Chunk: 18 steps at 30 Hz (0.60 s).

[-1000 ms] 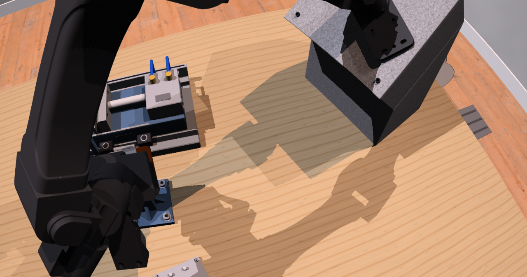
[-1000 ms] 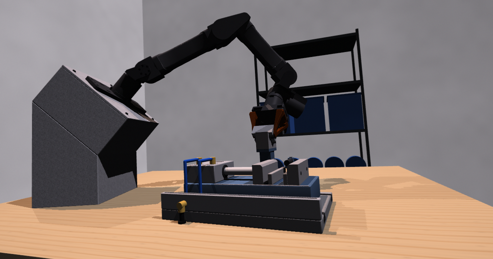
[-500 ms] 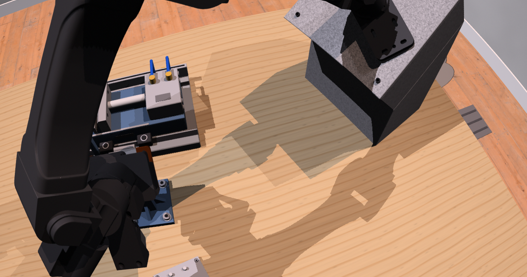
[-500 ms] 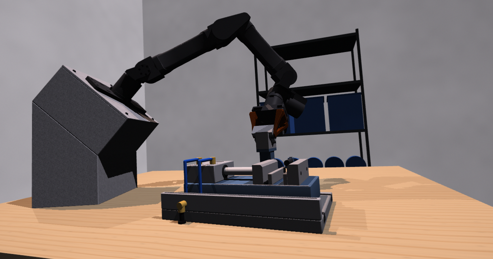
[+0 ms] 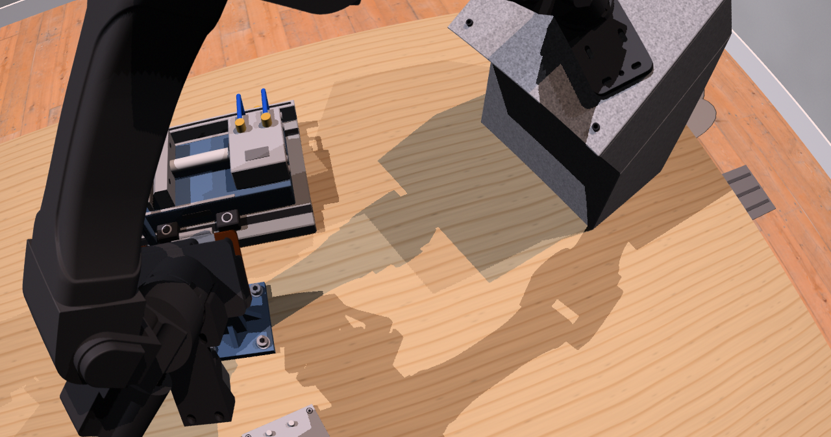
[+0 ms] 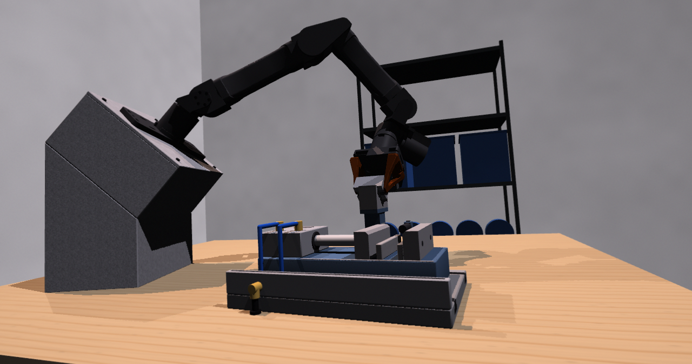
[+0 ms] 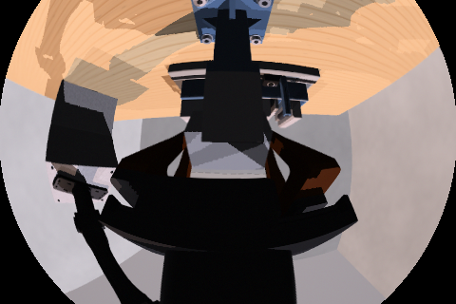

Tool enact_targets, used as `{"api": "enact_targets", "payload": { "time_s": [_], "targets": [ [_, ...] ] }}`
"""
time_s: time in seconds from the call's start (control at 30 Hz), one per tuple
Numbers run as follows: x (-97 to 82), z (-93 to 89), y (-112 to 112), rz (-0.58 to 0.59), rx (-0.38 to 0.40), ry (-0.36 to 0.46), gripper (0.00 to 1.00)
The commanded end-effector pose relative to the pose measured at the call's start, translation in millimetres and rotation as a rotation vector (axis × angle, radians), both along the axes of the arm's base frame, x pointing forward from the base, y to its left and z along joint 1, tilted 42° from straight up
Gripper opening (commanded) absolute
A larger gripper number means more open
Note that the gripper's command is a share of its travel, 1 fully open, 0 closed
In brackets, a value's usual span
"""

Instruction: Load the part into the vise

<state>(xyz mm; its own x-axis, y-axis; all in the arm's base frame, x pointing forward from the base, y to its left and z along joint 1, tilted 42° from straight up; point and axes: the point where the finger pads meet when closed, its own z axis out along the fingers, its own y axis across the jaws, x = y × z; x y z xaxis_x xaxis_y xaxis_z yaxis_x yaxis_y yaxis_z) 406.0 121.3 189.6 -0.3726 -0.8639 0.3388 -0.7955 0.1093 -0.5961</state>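
My gripper (image 6: 372, 186) (image 7: 228, 133) is shut on the part (image 6: 367, 182) (image 7: 209, 151), a light grey block between its orange fingers. The part is at a dark grey block (image 6: 370, 201) (image 7: 233, 104) on top of a blue stand (image 6: 374, 218) (image 7: 209, 9). I cannot tell whether the part rests on it, and its slot does not show clearly. The vise (image 5: 257, 147) stands open beside the stand, the jaw (image 6: 370, 243) on the rod apart from the fixed jaw (image 6: 418, 242). A low bar (image 6: 387, 247) shows between them. The dark work stop (image 6: 405, 226) is partly hidden.
The air cylinder (image 5: 258, 143) has blue hoses (image 5: 239, 106) standing up. The arm's grey pedestal (image 5: 650, 114) (image 6: 111, 206) stands away from the vise. A light plate with small pins (image 5: 302, 425) is cut off at the top view's bottom edge. A shelf rack (image 6: 445, 67) is behind.
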Motion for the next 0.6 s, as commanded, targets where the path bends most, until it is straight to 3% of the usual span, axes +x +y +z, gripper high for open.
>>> {"api": "enact_targets", "payload": {
  "time_s": [0.0, 0.33, 0.57],
  "targets": [
    [-2.0, 22.4, 5, 0.007, 0.02, -0.049, 0.0],
    [-3.8, 23.0, 4, 0.007, 0.02, -0.049, 0.0],
    [-10.9, 13.2, 1, 0.008, -0.001, -0.019, 0.0]
  ]
}}
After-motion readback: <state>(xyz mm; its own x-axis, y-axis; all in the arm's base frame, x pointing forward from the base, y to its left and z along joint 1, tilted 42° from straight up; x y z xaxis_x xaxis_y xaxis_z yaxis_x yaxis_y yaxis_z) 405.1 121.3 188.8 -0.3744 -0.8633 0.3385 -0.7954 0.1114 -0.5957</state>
